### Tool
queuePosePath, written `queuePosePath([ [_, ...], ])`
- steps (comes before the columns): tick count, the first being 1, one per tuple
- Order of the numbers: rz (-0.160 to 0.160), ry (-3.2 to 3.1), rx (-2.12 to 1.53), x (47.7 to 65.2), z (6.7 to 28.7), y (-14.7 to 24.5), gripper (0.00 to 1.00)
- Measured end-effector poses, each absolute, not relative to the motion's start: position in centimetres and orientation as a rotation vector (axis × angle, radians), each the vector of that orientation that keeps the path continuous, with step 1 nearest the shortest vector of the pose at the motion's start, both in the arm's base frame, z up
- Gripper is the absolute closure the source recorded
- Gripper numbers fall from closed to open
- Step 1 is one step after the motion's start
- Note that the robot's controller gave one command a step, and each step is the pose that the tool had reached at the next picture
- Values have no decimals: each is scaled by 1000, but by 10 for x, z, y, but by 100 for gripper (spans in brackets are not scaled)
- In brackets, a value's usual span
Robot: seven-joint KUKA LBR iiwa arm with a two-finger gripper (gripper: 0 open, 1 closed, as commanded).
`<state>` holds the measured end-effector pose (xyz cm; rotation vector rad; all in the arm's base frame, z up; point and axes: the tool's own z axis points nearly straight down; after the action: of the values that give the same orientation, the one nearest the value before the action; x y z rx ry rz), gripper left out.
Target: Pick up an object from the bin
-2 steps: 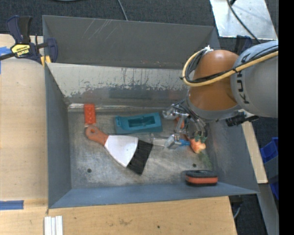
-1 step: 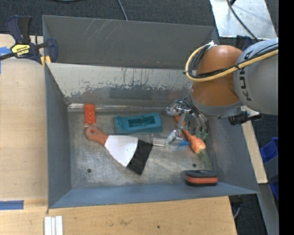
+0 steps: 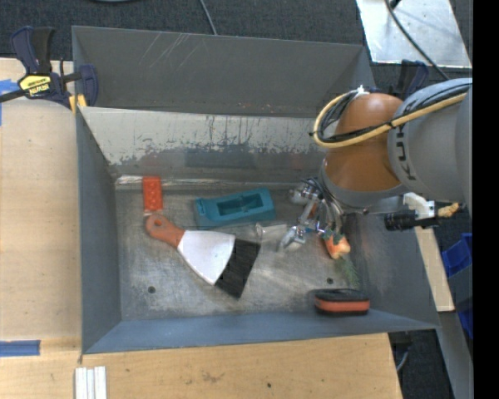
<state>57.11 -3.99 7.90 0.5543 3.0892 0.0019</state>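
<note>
Teal tray (image 3: 233, 209) x1, brush (image 3: 209, 254) x1

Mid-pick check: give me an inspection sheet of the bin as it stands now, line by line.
Surface: grey metal bin, floor scuffed, back wall streaked.
Job's things: teal rectangular plastic tray and small orange-and-green piece lie nearest the tool. Whether either is held cannot be told.
Clutter: hand brush with orange handle, white back and black bristles on the mid-floor; small orange-red block at back left; black-and-orange oval item at front right.
Grippers: tool low in the bin's right part, just right of the tray.
Cables: yellow-and-black bundle looped over the wrist's orange cover; thin black cable behind the bin.
Surroundings: dark floor behind the bin.
</note>
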Motion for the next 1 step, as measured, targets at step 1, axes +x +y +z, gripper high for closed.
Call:
queuePosePath([
  [1,1,3091,554,570,85,-38,100],
])
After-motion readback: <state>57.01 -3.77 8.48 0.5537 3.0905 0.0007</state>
